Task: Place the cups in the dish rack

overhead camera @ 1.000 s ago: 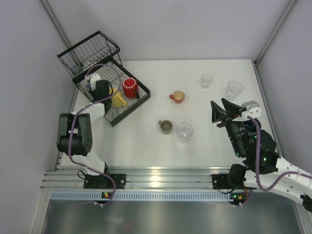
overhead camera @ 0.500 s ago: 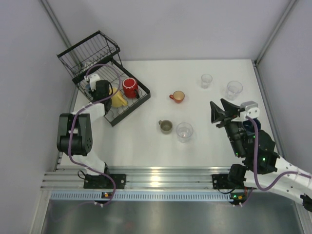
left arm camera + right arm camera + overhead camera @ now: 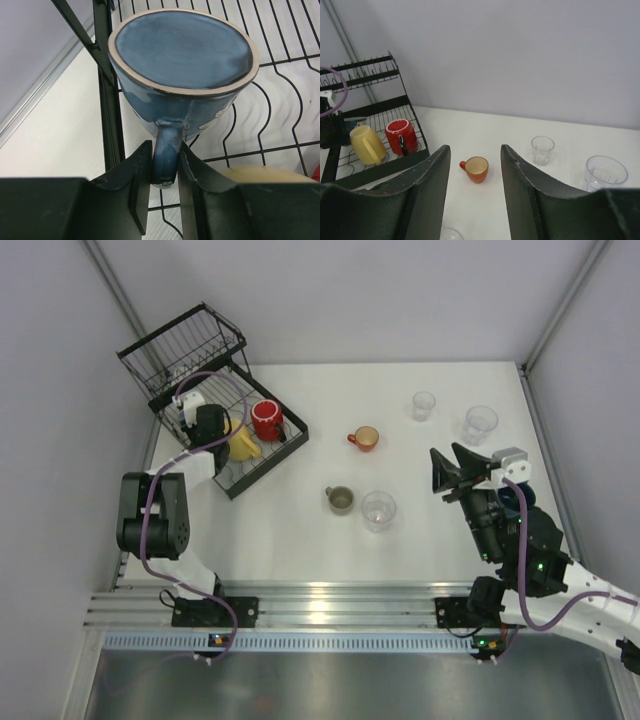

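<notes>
In the left wrist view a blue cup lies upside down on the dish rack, bottom towards the camera. My left gripper is shut on its handle, one finger against each side. From above, my left gripper sits over the dish rack, beside a yellow cup and a red cup in the tray part. An orange-red cup, an olive-grey cup and three clear tumblers stand on the table. My right gripper hangs open, holding nothing, over the right side.
The taller basket part of the rack stands at the back left corner. Grey walls close in the table on the left, right and back. The right wrist view looks between its fingers at the orange-red cup and two tumblers.
The right gripper has hardly moved. The left arm has stayed over the rack with the blue cup's handle between its fingers.
</notes>
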`<state>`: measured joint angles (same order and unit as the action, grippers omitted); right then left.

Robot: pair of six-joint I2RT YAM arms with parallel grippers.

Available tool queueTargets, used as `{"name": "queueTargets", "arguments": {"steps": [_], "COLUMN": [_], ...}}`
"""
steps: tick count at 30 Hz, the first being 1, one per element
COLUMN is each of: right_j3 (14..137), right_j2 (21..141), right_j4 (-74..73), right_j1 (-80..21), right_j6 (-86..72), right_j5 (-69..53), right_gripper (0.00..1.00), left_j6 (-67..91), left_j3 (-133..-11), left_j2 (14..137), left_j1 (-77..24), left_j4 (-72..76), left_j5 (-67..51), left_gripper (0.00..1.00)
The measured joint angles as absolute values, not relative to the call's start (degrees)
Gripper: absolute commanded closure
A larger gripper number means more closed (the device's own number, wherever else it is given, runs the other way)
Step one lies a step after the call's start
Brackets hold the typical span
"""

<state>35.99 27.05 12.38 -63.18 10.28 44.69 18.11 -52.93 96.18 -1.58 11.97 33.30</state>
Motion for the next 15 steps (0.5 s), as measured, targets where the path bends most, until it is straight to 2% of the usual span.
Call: {"name": "queueTargets", "arguments": {"steps": [10,15], "right_j3": [35.97,35.97], "right_j2": [27.2,27.27], "right_j4": [12.51,12.53], "right_j1": [-63.18,-63.18], "right_j6": [10.31,10.31], "right_j5": [44.71,44.71], "right_gripper": [0.54,0.54], "left_j6": [19.22,19.64], "left_j3": [-52.93,-52.93], "left_j2": [96.18,96.18], "left_j1": [-1.58,-1.58], "left_j4": [10.96,10.2], "left_j5": [34.02,34.0], "left_gripper": [0.63,0.67]}}
